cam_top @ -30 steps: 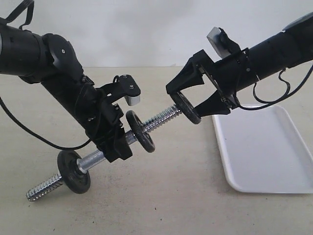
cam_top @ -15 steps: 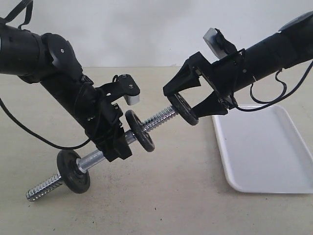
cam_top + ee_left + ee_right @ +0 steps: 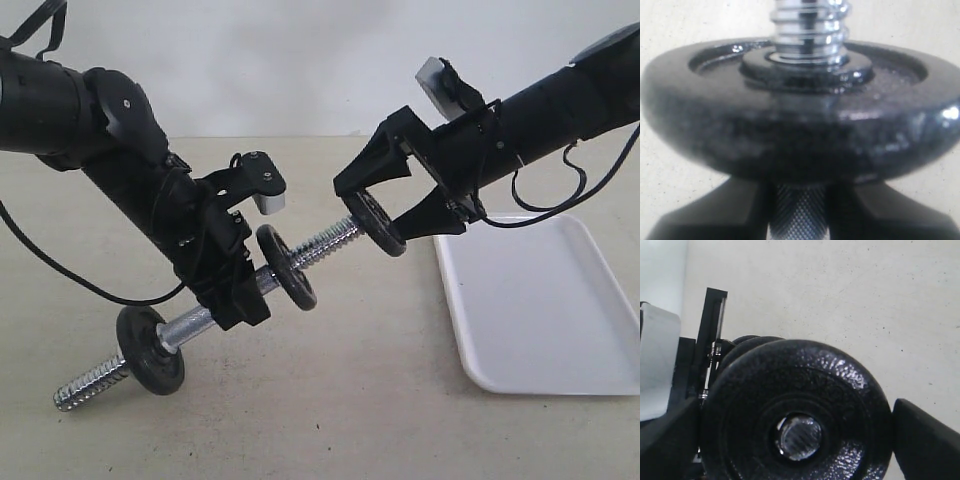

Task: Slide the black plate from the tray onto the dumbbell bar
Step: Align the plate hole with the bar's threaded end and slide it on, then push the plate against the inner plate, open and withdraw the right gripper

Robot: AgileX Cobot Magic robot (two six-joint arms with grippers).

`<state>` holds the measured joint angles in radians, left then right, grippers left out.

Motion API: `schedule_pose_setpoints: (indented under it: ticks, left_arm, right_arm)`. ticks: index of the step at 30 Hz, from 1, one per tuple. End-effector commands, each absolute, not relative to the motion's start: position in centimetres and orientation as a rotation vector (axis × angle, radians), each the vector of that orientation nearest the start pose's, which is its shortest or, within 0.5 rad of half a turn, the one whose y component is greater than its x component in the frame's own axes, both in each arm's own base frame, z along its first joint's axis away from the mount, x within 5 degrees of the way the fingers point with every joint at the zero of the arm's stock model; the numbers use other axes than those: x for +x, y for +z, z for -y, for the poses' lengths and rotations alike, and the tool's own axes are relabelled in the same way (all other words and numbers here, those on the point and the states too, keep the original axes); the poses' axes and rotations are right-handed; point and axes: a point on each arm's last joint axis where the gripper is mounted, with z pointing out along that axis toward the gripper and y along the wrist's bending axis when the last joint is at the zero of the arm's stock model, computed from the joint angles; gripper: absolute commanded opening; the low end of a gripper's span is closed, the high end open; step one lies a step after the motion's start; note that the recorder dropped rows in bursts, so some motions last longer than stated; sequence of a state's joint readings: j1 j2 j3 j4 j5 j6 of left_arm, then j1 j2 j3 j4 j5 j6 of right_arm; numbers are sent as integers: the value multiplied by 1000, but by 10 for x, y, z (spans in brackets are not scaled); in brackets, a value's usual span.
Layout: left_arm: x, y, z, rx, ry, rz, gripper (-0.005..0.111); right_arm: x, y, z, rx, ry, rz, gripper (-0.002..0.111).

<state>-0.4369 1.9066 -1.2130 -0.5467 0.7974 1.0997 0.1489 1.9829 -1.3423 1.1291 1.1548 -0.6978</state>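
At the left, the left gripper [image 3: 243,300] has its jaws clamped on the smooth middle of the dumbbell bar [image 3: 325,243], holding it clear of the table [image 3: 330,400]. The bar lies on a slant, its low end at the far left and its high threaded end pointing up and to the right. One black disc [image 3: 150,350] sits on the low end, left of the jaws; a second disc [image 3: 287,267] sits on the bar just right of them.

Further right, the black plate [image 3: 385,232] is off the tray and in the air, right at the bar's high tip. The right gripper [image 3: 372,207] grips it by the rim with its jaws spread wide, one on each side. The right wrist view looks through the plate's centre hole, and the bar's cut end shows inside it, so hole and bar are lined up. How far the plate has gone onto the thread cannot be told.

The next push would likely run along the bar's own axis — down and left, toward the second disc.

At the far right lies the white tray [image 3: 540,310].
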Motion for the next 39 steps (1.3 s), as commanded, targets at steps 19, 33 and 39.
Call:
schedule_pose_setpoints:
  ticks: [19, 33, 39]
  left_arm:
    - [325, 224, 196, 1343, -523, -2174, 4]
    - [328, 231, 197, 1336, -515, -2151, 4]
    - [328, 231, 197, 1336, -515, -2151, 4]
  right_arm:
    - [371, 210, -143, -244, 1640, -2554, 0]
    - [370, 215, -143, -245, 1643, -2538, 6]
    - [370, 215, -143, -245, 1643, -2538, 72]
